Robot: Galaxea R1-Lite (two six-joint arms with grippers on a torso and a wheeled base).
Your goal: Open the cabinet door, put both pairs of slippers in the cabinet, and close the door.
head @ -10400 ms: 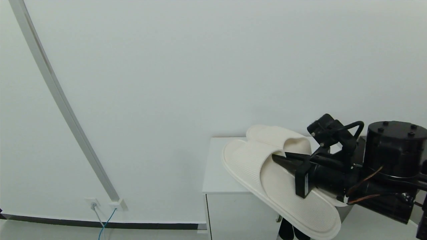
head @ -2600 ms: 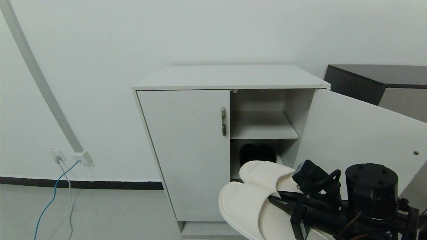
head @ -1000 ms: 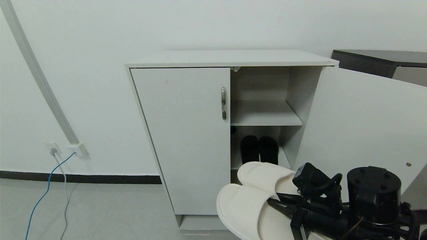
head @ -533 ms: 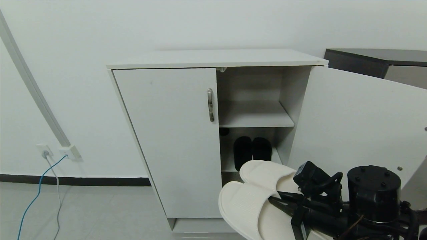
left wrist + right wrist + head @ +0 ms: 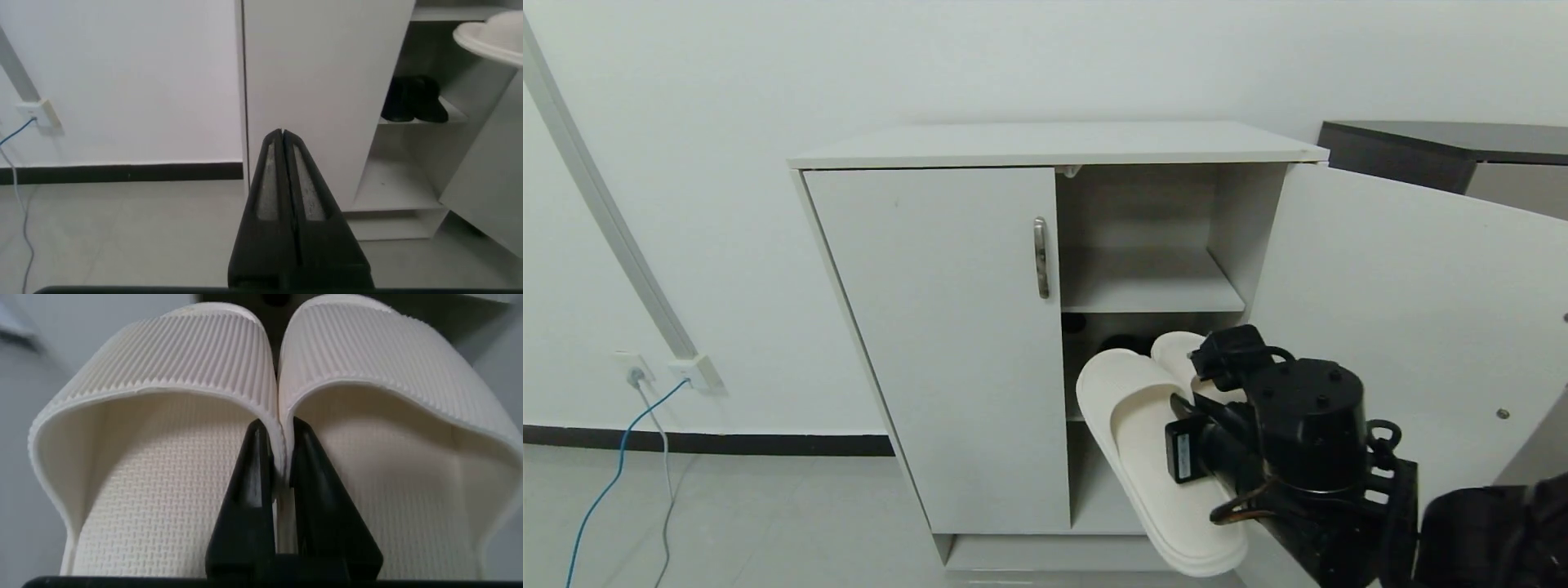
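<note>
Right jaws tight on white slippers

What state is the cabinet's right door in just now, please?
Open: the right door stands swung outward, baring the shelf inside, while the left door sits flush and shut.
</note>
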